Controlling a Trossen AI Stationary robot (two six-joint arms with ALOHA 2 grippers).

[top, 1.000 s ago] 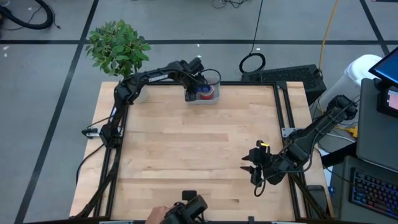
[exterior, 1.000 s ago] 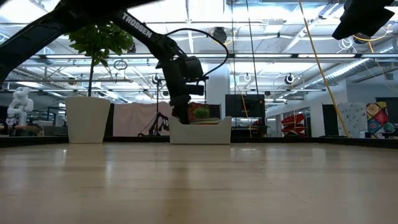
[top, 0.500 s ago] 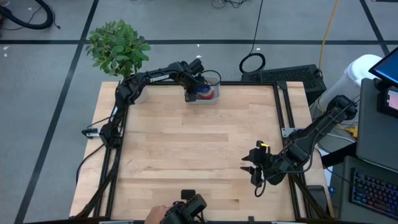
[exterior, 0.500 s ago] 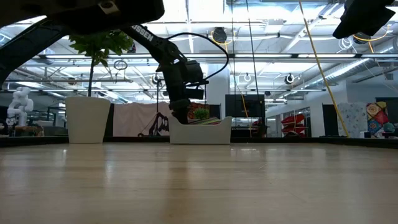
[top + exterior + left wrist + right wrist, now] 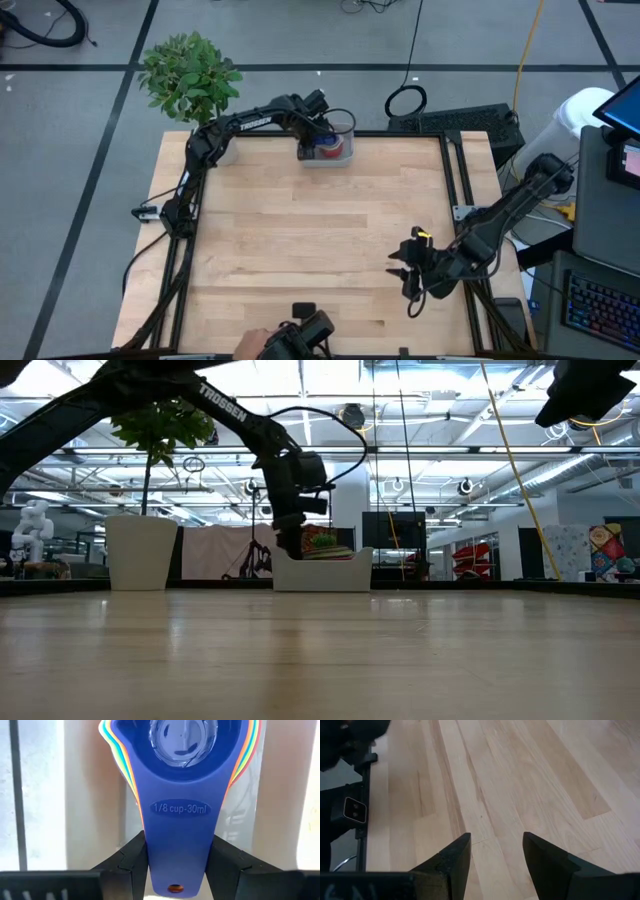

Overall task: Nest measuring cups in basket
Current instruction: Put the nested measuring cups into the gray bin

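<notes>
High view: left gripper [image 5: 322,133] reaches across to the basket [image 5: 343,157] at the desk [image 5: 300,240] far edge; cups [image 5: 330,148] sit inside. Right gripper [image 5: 408,272] waits near-right, above bare desk.

Low view: left arm bends down w/ wrist over the basket's [image 5: 350,574] left end.

Left wrist: fingers [image 5: 125,862] flank the dark blue cup's [image 5: 181,800] handle, narrow; contact can't be told. Stack looks nested, so prob. last step; next: let go, lift clear.

Right wrist: fingers [image 5: 451,857] apart, empty
</notes>
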